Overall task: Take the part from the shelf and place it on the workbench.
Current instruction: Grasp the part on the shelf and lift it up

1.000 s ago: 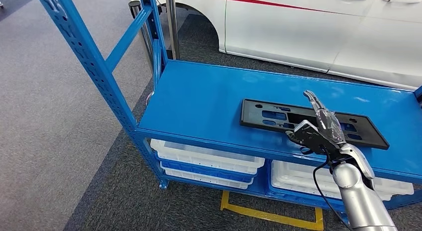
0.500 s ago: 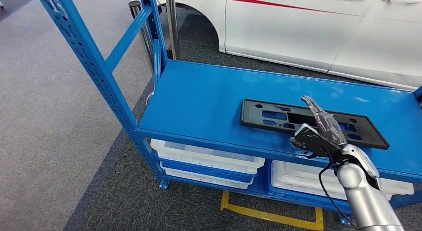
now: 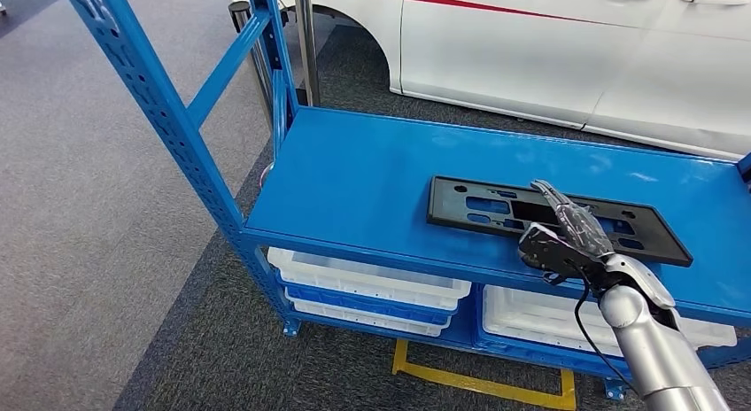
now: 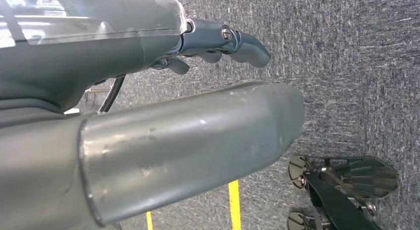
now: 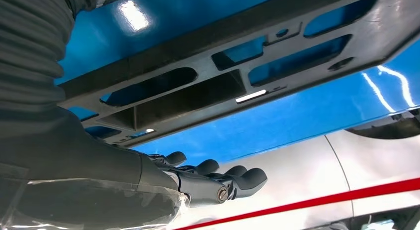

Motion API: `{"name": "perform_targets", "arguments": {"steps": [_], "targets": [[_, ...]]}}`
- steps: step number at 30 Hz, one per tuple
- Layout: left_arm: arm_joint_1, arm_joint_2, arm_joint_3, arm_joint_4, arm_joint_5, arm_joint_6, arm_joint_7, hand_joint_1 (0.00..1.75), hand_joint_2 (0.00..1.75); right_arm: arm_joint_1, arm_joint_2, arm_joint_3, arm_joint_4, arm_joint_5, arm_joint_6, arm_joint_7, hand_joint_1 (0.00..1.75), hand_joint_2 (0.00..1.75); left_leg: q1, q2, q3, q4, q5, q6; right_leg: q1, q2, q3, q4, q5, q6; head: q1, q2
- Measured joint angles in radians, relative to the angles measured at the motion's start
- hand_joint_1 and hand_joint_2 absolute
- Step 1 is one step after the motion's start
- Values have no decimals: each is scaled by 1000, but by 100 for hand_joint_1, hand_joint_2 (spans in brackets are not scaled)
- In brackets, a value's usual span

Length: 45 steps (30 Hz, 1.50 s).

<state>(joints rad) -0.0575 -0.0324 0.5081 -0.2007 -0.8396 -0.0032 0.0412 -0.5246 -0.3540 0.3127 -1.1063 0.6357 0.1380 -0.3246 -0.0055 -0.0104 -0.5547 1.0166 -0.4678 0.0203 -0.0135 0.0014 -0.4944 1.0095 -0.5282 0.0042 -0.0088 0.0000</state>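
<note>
The black plate [image 3: 556, 219], a long flat part with cut-out slots, lies flat on the top deck of the blue shelf [image 3: 372, 176], toward the deck's right half and a little back from its front edge. The right hand [image 3: 567, 232] reaches over the plate's middle from the front, its fingers [image 3: 558, 201] stretched out across the plate and close together, grasping nothing; the right wrist view shows them extended just above the plate's slotted face, though whether they touch it cannot be told. The left half of the deck is bare blue metal, bounded at the far left by a slanted blue upright [image 3: 146, 92]. White bins [image 3: 367, 283] sit on the level below the front edge. Beyond the deck's far edge stands a white car [image 3: 567, 48]. The left hand [image 4: 148, 91] hangs over grey carpet [image 4: 346, 66], fingers loosely curled with nothing in them.
</note>
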Motion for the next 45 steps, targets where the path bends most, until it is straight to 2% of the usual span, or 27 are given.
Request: {"name": "perform_targets", "arguments": {"steps": [4,8,20,27,28,29,31,32,34,45], "targets": [[0,0,1,0,-4,-1,0,0,0,-4,0,6,18,13,-24,7,0,175,0,0,0,0,0,0,0,0,0,0,0,0,0,0],[-1,0,2,0,-11,-1,2,0,0,-5,9,8,50,65,-122,29,0,175,0,0,0,0,0,0,0,0,0,0,0,0,0,0],[-7,0,7,0,-38,-6,17,0,0,-15,94,12,180,251,-367,94,0,175,0,0,0,0,0,0,0,0,0,0,0,0,0,0],[-9,0,8,0,-49,-5,19,0,0,-15,129,12,215,297,-419,113,2,175,0,0,0,0,0,0,0,0,0,0,0,0,0,0],[-9,0,8,0,-49,-5,19,0,0,-15,132,12,218,297,-420,113,11,175,0,0,0,0,0,0,0,0,0,0,0,0,0,0],[-10,0,8,0,-49,-5,19,0,0,-15,135,12,222,297,-421,114,46,175,0,0,0,0,0,0,0,0,0,0,0,0,0,0],[-10,0,8,0,-49,-5,19,0,0,-15,141,12,228,299,-422,115,128,175,0,0,0,0,0,0,0,0,0,0,0,0,0,0],[-10,0,8,0,-50,-5,19,0,0,-15,144,12,231,301,-423,115,162,175,0,0,0,0,0,0,0,0,0,0,0,0,0,0],[-11,0,8,0,-52,-5,20,0,0,-15,151,12,237,308,-422,116,171,175,0,0,0,0,0,0,0,0,0,0,0,0,0,0],[-15,0,8,0,-59,-7,21,0,0,-23,182,12,261,325,-428,116,174,175,0,0,0,0,0,0,0,0,0,0,0,0,0,0]]}}
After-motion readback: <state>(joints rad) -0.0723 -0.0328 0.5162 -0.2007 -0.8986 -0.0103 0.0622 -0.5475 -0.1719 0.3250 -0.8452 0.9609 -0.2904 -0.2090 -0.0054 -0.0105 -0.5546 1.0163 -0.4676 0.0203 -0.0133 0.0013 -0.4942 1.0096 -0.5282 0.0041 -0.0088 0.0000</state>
